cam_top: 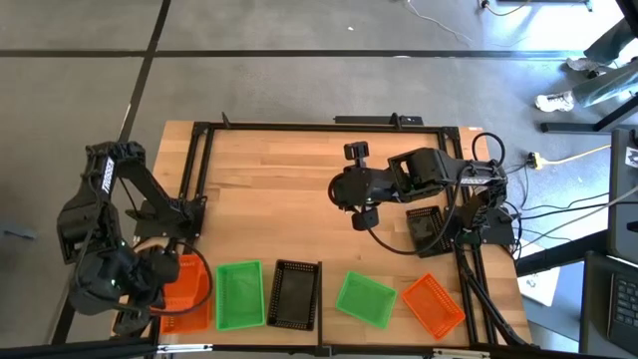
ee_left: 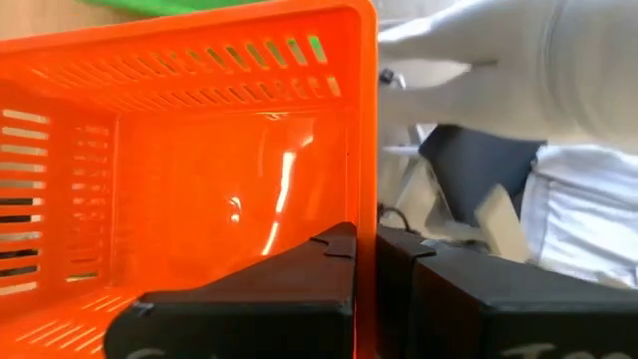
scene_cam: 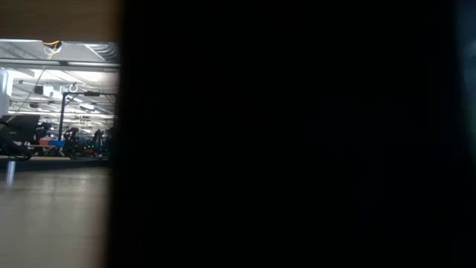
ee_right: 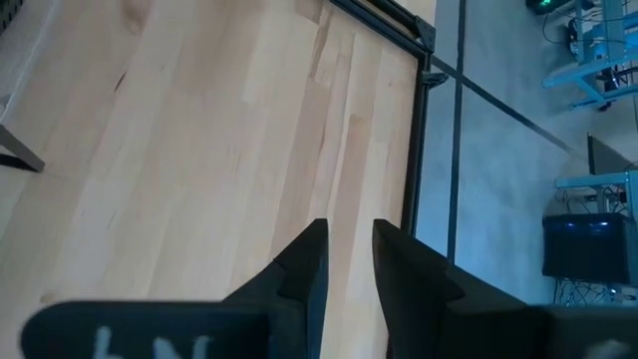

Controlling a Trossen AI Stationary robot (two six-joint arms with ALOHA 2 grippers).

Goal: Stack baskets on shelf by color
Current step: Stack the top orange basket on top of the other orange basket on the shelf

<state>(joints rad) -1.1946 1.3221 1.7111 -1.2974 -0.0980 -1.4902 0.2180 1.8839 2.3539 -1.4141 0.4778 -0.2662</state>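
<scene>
Operator: While the left arm sits over the counter's (cam_top: 269, 209) near left corner, what does its gripper (ee_left: 364, 274) hold?

Technician: The left gripper is pinching one wall of an orange basket (cam_top: 187, 289). In the left wrist view one finger (ee_left: 309, 274) lies inside the basket against the wall and the other sits outside it. This basket occupies the near left corner of the counter.

Operator: State the positions of the remaining baskets.

Technician: Along the near edge, running from the left corner toward the right: a green basket (cam_top: 240, 294) just beside the held one, then a black basket (cam_top: 295, 294) next to it. Past a gap lies a second green basket (cam_top: 365, 298), turned at an angle, and a second orange basket (cam_top: 434, 305), also angled, near the near right corner. One more black basket (cam_top: 425, 229) rests near the right edge, partly under the right arm.

Operator: Report the right gripper (ee_right: 349, 259).

Technician: It hangs above bare wood toward the middle of the counter, apart from every basket. Its fingers stand slightly spread with a narrow gap between them and nothing held. A black metal frame (cam_top: 299, 127) borders the far part of the counter.

Operator: Low view?

Technician: A dark shape blocks most of it; only the room shows at one side.
</scene>
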